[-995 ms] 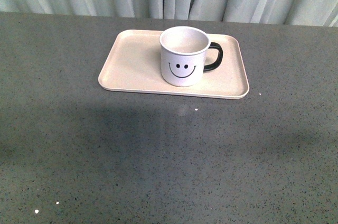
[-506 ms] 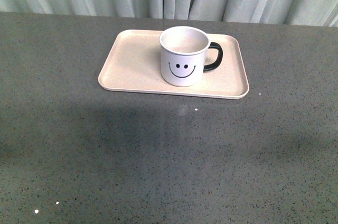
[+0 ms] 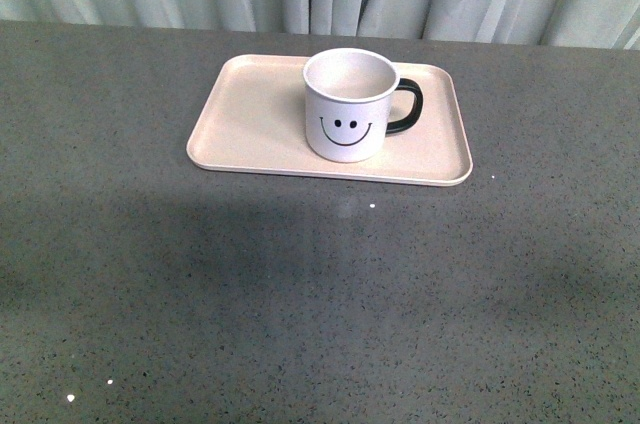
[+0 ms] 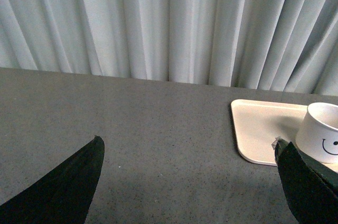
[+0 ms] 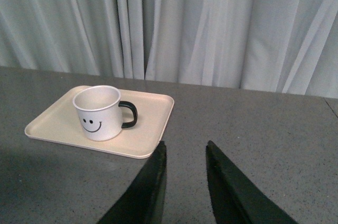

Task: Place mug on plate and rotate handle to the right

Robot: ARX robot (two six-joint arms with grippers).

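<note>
Left gripper (image 4: 187,182) jaws wide apart, right gripper (image 5: 185,155) jaws narrowly parted, both empty

Mug (image 4: 323,131) and plate (image 4: 259,129) cut at frame edge.

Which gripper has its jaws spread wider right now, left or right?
The left gripper: its jaws sit far apart at opposite edges of its wrist view. The right gripper's jaws leave only a narrow gap.
</note>
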